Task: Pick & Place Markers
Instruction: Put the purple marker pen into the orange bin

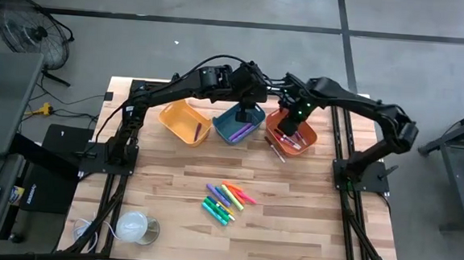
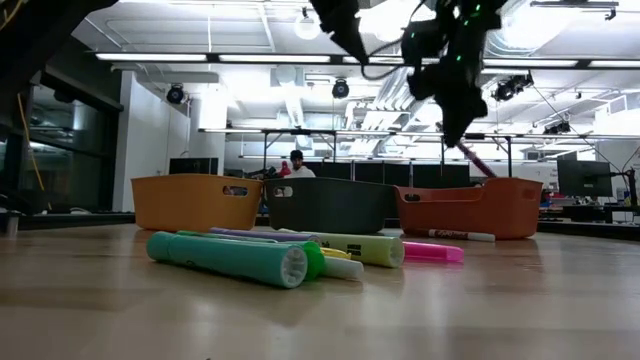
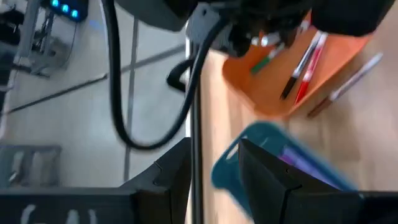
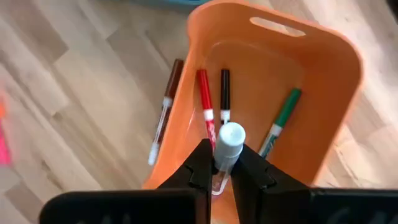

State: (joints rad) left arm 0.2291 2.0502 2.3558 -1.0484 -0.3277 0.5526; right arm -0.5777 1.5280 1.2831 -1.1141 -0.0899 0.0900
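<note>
right end effector (image 4: 222, 163) clamps a marker (image 4: 227, 147) above orange bin (image 4: 323, 93); left end effector (image 3: 214, 165) released.

Both arms are dark, jointed links on black base plates bolted to the table; black cables loop from the wrists; a green indicator light glows on the right arm's wrist housing; the right gripper (image 4: 222, 167) has two black, angular fingers (image 4: 200, 167); the left gripper (image 3: 214, 177) has matching flat black fingers (image 3: 267, 177).

Pale wood-plank table (image 1: 291, 222), smooth, faint sheen; glossy plastic orange bin (image 4: 323, 81); matt black claw (image 4: 225, 171).
</note>
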